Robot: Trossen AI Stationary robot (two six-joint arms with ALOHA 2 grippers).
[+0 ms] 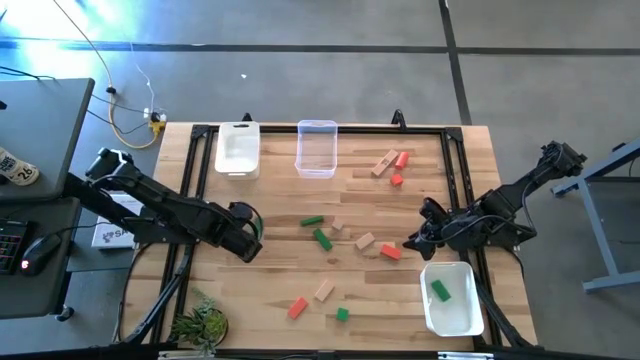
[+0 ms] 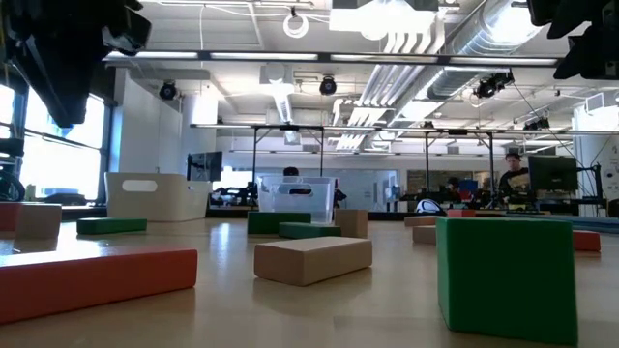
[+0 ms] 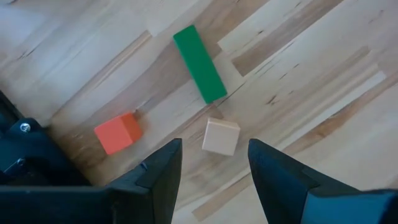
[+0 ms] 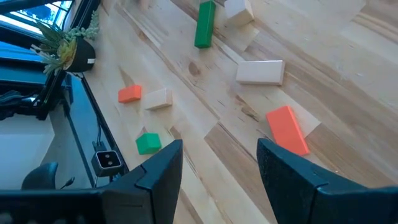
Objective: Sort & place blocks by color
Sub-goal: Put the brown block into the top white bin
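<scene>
Green, red-orange and plain wood blocks lie scattered flat on the table (image 1: 270, 290). One green block (image 1: 440, 290) lies in the near right white tub (image 1: 462, 322). My left gripper (image 1: 248, 243) hovers open at the table's left-middle. Its wrist view (image 3: 214, 143) looks down on a green bar (image 3: 199, 64), a red cube (image 3: 118, 132) and a wood cube (image 3: 221, 136). My right gripper (image 1: 412, 243) hovers open beside a red bar (image 1: 390, 252). In the right wrist view, that gripper (image 4: 219, 144) shows with the red bar (image 4: 287, 129) just ahead of its fingers, untouched.
A white tub (image 1: 237, 148) and a clear tub (image 1: 316, 148) stand at the far edge. A small plant (image 1: 203, 323) sits at the near left corner. Red and wood blocks (image 1: 390, 162) lie far right. More blocks (image 1: 322, 290) lie near the front edge.
</scene>
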